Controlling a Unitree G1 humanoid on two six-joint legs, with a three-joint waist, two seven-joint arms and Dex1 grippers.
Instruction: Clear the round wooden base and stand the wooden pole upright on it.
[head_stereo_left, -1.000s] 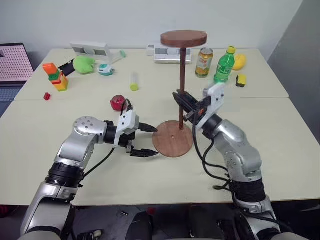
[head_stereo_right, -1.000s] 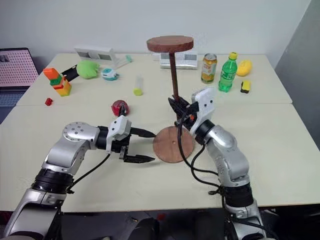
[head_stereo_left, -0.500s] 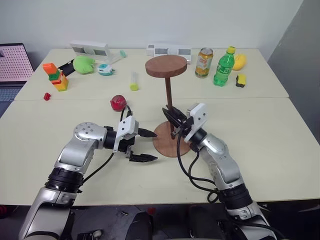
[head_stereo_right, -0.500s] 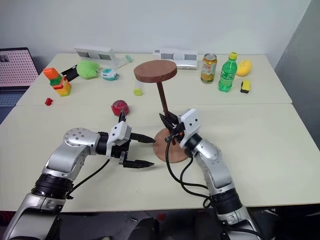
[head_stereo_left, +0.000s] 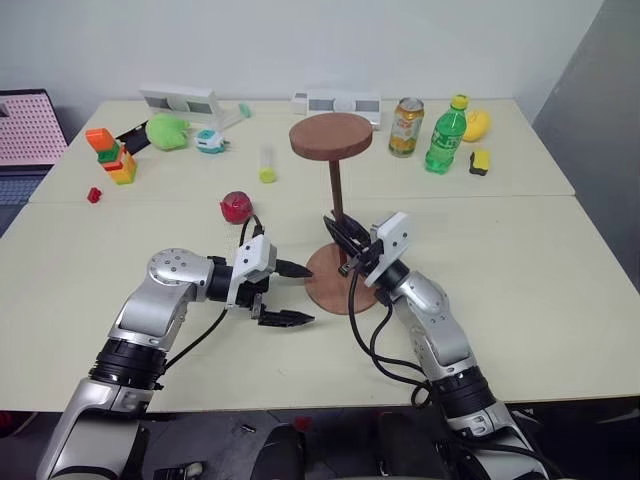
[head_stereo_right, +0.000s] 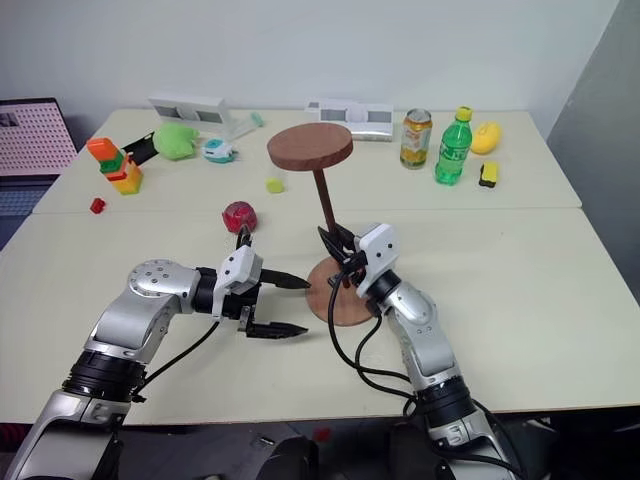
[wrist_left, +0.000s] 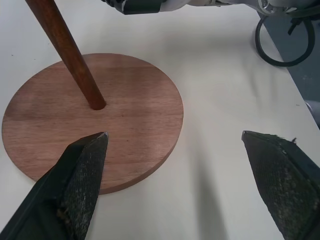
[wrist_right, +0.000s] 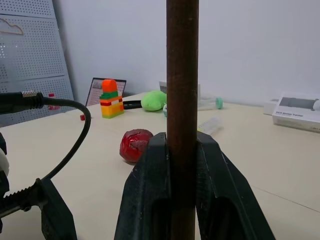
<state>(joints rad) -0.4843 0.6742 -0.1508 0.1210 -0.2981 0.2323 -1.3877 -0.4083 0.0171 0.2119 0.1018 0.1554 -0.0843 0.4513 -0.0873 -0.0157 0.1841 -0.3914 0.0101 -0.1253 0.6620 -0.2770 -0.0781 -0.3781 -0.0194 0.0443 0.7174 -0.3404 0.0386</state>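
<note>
Mid-frame, the right gripper (head_stereo_left: 342, 240), clamped on the thin dark brown wooden pole (head_stereo_left: 337, 196), has lowered its tip into the flat round reddish-brown wooden base (wrist_left: 130, 120); release remains. The left gripper (head_stereo_left: 290, 292) waits spread beside the base.

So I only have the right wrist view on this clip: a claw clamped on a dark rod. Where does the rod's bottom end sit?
Observer: In the left wrist view the wooden pole has its lower tip in the centre hole of the round wooden base.
Operator: Is the pole upright?
Observer: Not quite. In the head views it leans slightly, with its disc end up, held low by the right claw.
Operator: And the other arm?
Observer: The left claw is open beside the base, with one fingertip over the base's edge; I cannot tell if it touches.
Operator: Anything on the base?
Observer: Only the pole. A red apple lies on the table behind the left claw, apart from the base.
</note>
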